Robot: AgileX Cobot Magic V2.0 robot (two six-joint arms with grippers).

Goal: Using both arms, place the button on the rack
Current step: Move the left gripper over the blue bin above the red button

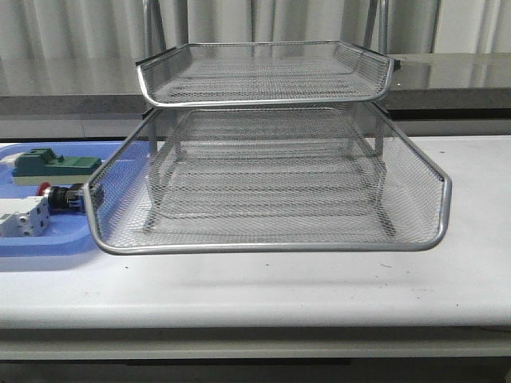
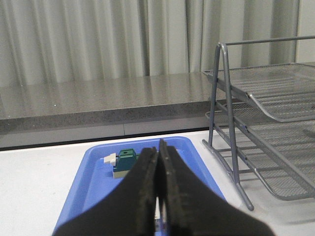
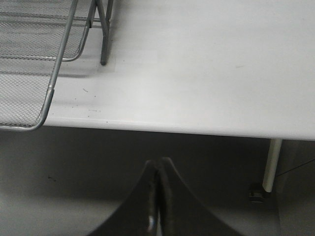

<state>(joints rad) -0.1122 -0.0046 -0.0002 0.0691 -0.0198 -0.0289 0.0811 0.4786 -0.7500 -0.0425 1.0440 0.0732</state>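
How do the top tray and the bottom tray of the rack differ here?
The top tray sits pushed back in the rack, while the bottom tray is slid out toward the camera. In the front view the bottom tray looks wider and deeper-walled than the top tray. Both are silver wire mesh with rounded rims, and both hold nothing.

Button (image 1: 62, 197): red head, black body, lying sideways just left of rack. Rack (image 1: 271, 183): silver wire mesh, tiered, lower tray slid forward.

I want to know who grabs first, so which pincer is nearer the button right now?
Left. The left pincer is held back in front of the blue tray where the button lies. The right pincer is off the table's edge, past the rack.
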